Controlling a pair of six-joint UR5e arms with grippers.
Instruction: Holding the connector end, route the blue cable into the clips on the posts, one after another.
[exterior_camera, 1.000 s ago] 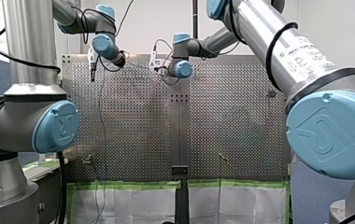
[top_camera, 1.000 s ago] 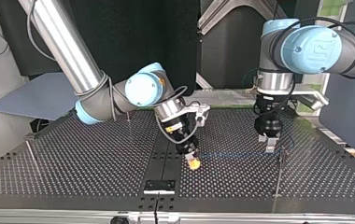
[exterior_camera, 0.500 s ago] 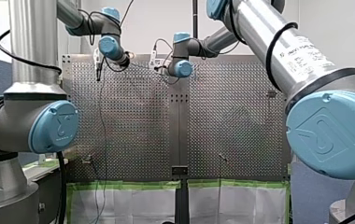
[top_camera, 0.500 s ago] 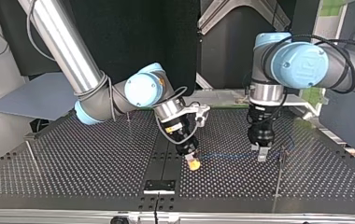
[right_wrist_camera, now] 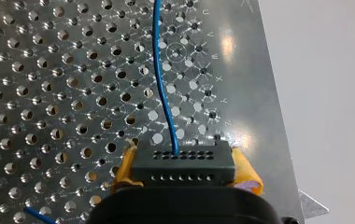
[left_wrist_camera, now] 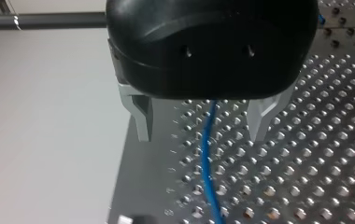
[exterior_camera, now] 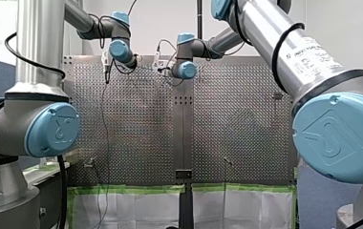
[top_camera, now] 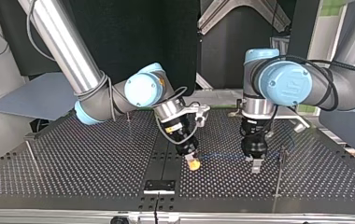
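- While the black multi-pin connector block [right_wrist_camera: 182, 161] is clamped between the yellow pads [right_wrist_camera: 246, 171] of the right hand [top_camera: 193, 162], the thin blue cable [top_camera: 227, 155] is led out from it over the perforated metal desk [top_camera: 82, 158], toward the top view's right.
- The cable's long axis is seen to run roughly level from the right hand, beneath the left hand [left_wrist_camera: 200, 137], to a thin upright post [top_camera: 281, 161] just beside that hand. Whether it is seated in a clip there cannot be told.
- The left hand's metal fingers [left_wrist_camera: 140, 116] are spread wide and nothing is held. In the left wrist view the cable passes midway between them, crosswise to the line on which they would close, and lower than their tips.
- The left hand is judged the nearer to the free span. A straight descent and a closing should be enough to take it, since the right hand is occupied with the connector.
- The desk is shiny and evenly holed. Whether the cable rests on it or hangs just clear cannot be told.
- Little room is left between the left hand and the nearby post, so a sideways move there is judged risky. Another post [top_camera: 29, 150] stands well apart, at the top view's left.
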